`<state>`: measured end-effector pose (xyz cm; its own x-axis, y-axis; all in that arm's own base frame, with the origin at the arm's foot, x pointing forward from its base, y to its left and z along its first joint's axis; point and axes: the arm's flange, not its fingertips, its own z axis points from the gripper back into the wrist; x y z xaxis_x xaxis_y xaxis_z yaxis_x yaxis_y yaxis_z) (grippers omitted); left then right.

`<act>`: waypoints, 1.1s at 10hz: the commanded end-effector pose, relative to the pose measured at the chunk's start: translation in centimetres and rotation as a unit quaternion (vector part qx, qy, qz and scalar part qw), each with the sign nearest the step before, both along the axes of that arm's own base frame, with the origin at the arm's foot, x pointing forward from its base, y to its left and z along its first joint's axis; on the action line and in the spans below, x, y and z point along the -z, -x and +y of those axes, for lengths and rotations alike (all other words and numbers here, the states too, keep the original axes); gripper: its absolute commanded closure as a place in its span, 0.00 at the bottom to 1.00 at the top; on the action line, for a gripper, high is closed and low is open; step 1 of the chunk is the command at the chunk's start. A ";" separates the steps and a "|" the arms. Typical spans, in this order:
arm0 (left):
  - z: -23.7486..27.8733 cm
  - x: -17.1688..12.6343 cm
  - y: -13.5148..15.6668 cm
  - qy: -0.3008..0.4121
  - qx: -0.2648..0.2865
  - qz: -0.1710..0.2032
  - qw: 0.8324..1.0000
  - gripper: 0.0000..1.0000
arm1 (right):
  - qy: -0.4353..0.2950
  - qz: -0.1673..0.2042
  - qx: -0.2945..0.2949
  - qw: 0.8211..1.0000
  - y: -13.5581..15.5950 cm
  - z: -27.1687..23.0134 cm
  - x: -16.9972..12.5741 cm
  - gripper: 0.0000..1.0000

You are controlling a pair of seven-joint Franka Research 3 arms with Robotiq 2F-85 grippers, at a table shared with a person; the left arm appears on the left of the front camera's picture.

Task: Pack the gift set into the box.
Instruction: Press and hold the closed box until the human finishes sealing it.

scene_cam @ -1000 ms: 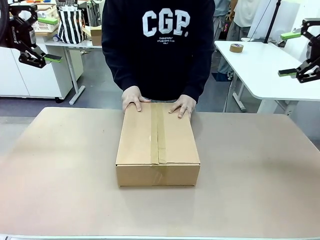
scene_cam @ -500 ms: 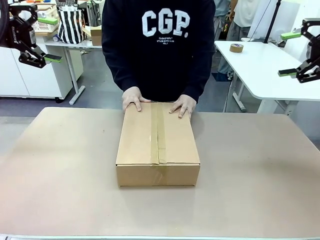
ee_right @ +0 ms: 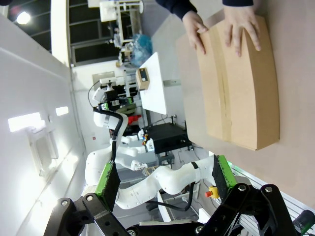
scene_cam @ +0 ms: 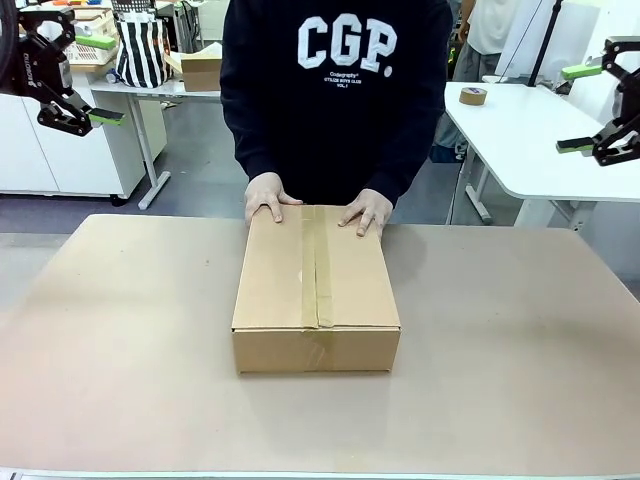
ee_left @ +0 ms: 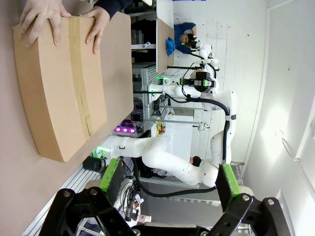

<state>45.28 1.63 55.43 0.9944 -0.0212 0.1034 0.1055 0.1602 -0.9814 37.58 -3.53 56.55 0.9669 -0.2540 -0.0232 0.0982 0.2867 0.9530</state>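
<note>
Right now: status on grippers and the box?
Left gripper open, raised at left. Right gripper open, raised at right. Box closed, tape along top seam. Person's hands on its far edge.

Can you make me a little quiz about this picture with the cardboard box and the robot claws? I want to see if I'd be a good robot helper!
1. True or false: the box is closed, with a strip of tape running down its top.
2. Where do the person's hands rest? A: on the far end of the box's top. B: inside the box. C: behind the person's back.
3. Fill the gap: the left gripper and the right gripper are raised at the sides, away from the box, and their fingers are ____ (open or shut).
Key: 1 true. 2 A. 3 open.
</note>
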 end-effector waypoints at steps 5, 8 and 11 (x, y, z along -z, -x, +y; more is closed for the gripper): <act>-4.0 0.6 -1.3 -0.094 0.016 -0.177 0.980 0.00 | 0.146 -0.259 0.015 0.955 -3.0 5.0 -1.0 0.00; -8.8 4.0 -2.5 -0.227 -0.019 -0.434 0.872 0.00 | 0.131 -0.380 -0.053 0.914 -6.5 12.2 3.9 0.00; -14.4 8.2 -1.0 -0.178 -0.050 -0.578 0.795 0.00 | 0.095 -0.355 -0.226 0.902 -4.6 20.9 10.6 0.00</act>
<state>47.83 -10.74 49.52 0.4322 -0.2000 0.8793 0.8076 0.5197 -0.2788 42.10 16.51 46.93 0.7371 0.1650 0.6553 -0.6634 0.3614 0.6552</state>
